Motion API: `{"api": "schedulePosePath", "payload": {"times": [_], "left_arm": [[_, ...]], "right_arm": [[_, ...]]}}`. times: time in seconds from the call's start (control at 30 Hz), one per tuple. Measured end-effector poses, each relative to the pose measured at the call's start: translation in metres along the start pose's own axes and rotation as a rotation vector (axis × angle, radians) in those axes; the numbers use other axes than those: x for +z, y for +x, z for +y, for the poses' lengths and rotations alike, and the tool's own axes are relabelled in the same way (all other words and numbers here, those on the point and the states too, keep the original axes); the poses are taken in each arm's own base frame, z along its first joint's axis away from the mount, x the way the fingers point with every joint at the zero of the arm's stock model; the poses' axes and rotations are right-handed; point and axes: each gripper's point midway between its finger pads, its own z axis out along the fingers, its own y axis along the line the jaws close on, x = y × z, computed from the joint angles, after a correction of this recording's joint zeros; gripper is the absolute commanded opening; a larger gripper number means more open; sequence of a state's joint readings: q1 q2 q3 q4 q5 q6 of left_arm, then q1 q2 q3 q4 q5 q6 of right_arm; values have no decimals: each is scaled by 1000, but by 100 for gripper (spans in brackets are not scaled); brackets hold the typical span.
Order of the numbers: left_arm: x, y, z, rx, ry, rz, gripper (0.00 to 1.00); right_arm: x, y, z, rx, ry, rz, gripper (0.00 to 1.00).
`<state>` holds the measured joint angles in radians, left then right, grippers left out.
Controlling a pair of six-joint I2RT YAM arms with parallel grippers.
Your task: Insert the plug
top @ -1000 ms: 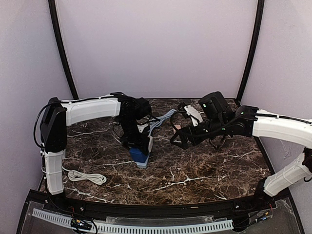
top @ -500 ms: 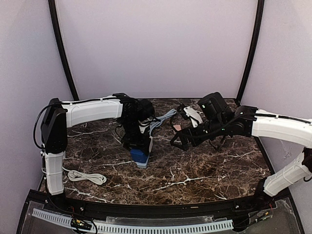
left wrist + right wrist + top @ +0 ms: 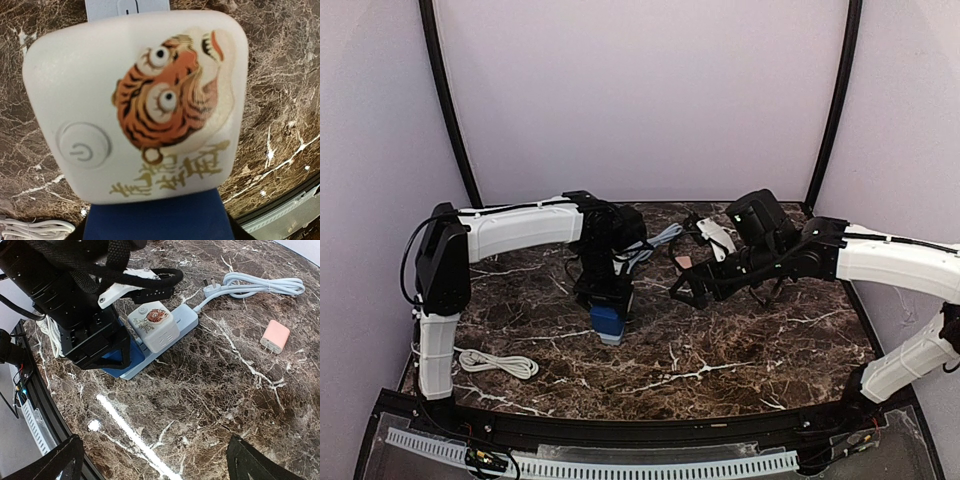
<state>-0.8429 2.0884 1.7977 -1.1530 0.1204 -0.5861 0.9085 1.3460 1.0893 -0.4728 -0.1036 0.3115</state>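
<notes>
Plug stands on strip; left gripper close beside it, holding a blue block; right gripper spread wide, empty, above bench

A dark marble table with white veins carries a small pink adapter, lying flat with its two prongs pointing toward the right arm. Well apart from it, a coiled white cable rests near the table's left front corner. A white slotted strip runs along the front edge.
</notes>
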Motion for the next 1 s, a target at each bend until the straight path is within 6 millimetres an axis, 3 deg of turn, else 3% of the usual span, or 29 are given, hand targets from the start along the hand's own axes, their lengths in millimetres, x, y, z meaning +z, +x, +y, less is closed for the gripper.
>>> {"api": "schedulePosePath", "payload": {"times": [0.63, 1.0], "left_arm": [[1, -1, 2, 28, -39, 26, 1], [4, -2, 3, -79, -57, 23, 1]], "right_arm": [[-3, -2, -3, -22, 9, -11, 99], [-3, -2, -3, -23, 6, -7, 99]]}}
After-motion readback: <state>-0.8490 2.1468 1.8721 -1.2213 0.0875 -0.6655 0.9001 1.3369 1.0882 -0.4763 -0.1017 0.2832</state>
